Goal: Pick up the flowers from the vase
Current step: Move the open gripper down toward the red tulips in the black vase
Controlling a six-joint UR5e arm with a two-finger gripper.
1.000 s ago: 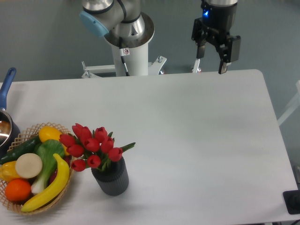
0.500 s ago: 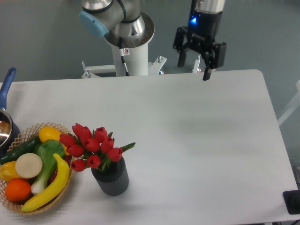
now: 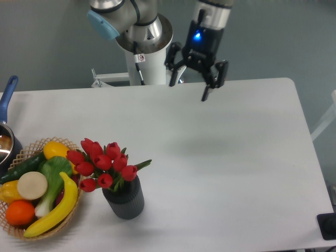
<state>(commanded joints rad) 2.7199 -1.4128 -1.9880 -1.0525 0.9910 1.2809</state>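
Swinging left toward the vase [image 3: 124, 198] w/ flowers [image 3: 103, 163], gripper [image 3: 189, 85] is hanging far off, jaws spread, empty — approach underway.

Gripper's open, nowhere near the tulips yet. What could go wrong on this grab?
1. The tulips lean left over the vase; the gripper may close on buds rather than stems.
2. The vase looks light; pulling could lift or tip it.
3. The wicker basket sits close, so fingers may clip it.

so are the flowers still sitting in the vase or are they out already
In. The flowers stand in the upright vase, red buds above its rim. The gripper is far off over the table's back edge, jaws open and holding nothing.
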